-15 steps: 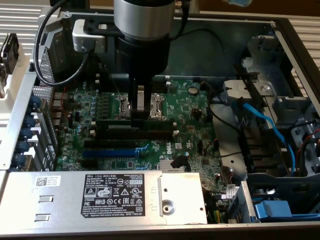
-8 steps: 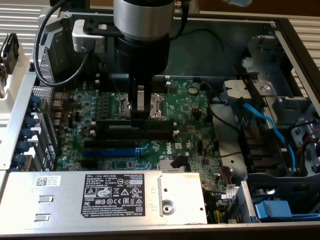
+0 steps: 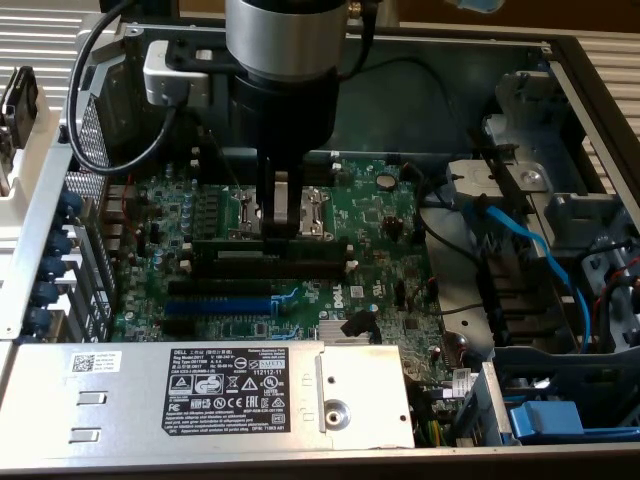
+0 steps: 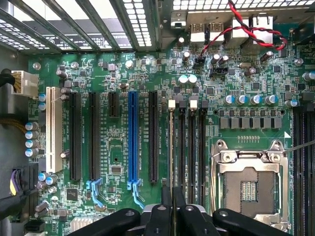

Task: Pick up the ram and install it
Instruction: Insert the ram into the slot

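Left to right in the exterior view for you: blue slot [image 3: 220,305] low on the board [image 3: 385,250], then your claw [image 3: 284,232] pinching the ram [image 3: 235,243], which lies along a black memory slot beside the CPU socket [image 3: 322,210]. A blue cable [image 3: 535,255] is off right.

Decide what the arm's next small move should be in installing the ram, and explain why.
Probably a short, straight press downward. The gripper appears shut on the ram, which lies level and lengthwise at the board, parallel to the empty black memory slots beside it. Whether it has fully seated cannot be told, so a gentle push before letting go looks safest.
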Controlling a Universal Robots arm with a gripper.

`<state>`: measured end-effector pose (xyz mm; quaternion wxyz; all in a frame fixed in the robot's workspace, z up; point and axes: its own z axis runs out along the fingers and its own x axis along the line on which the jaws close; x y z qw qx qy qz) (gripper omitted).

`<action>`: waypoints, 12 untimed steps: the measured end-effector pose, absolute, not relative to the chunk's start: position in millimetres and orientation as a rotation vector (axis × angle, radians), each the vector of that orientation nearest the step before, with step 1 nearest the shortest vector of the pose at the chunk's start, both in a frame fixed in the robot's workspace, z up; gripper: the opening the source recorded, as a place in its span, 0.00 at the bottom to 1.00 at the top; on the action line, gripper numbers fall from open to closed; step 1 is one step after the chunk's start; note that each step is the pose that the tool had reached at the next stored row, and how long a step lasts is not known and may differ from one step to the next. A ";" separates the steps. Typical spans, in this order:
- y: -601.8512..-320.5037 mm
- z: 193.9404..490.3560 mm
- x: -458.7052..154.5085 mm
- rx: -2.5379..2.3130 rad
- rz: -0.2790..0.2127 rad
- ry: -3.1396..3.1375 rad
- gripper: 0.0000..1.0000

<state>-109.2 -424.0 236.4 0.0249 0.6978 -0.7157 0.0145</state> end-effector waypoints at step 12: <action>-424.0 233.4 -110.4 2.158 0.045 -2.213 0.13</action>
